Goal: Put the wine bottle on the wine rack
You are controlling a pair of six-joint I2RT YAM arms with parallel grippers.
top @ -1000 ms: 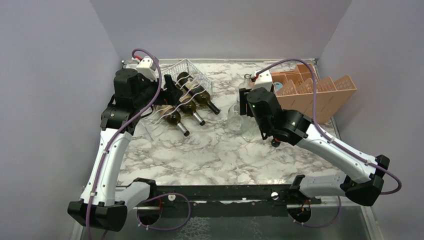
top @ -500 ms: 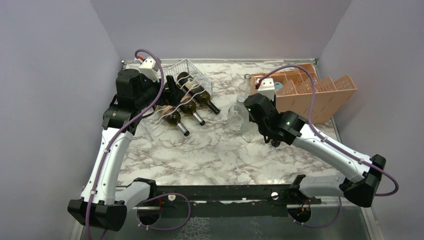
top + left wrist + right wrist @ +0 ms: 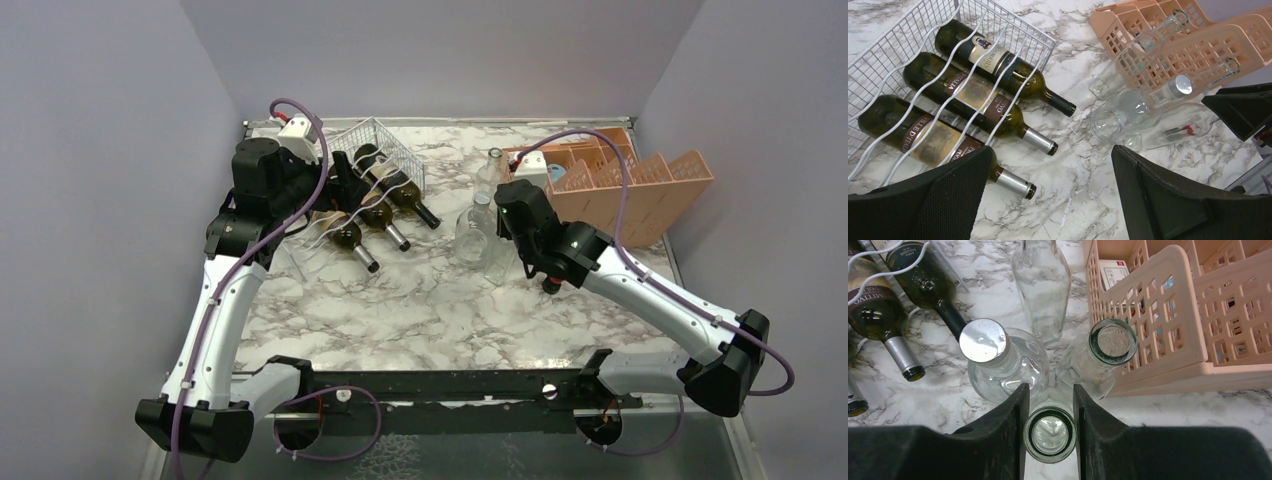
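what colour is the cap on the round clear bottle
Silver cap, shiny like metal; it shows best in the right wrist view.

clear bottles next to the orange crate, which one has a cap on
The round-bodied clear bottle with the silver cap, right beside the right pincer in the right wrist view. The two next to it show open mouths.
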